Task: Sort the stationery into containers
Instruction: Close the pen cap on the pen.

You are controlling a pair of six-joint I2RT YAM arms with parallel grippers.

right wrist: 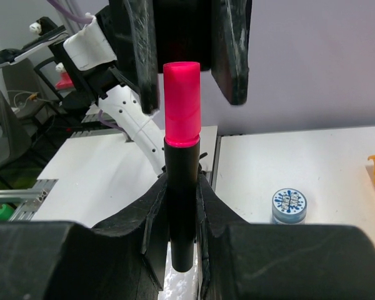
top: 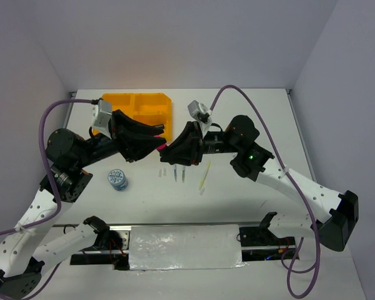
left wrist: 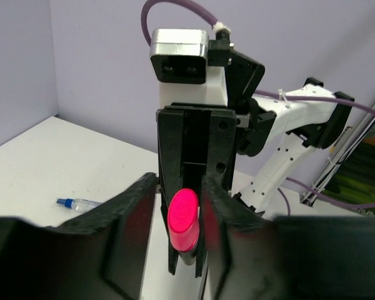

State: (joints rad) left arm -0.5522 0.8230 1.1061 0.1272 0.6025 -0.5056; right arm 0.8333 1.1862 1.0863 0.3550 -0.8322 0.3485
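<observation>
- Top view: the arms meet at centre frame, just below the orange-yellow tray [top: 122, 100] at upper left. The right hand [top: 170, 150] offers the pink-capped marker [top: 160, 145] to the left hand [top: 155, 134]. Pens [top: 175, 173] and a round jar [top: 117, 179] lie lower down on the desk [top: 256, 125].
- Left wrist view: at lower centre the pink cap sits between the left hand's fingers, which stand partly open beside it and do not seem to be pinching it.
- Right wrist view: the right hand is clamped on the black barrel at lower centre. Gaps show either side of the cap above.
- To do it well: close the left hand squarely on the cap and confirm the hold. Only then release the right hand, or the marker may drop.
</observation>
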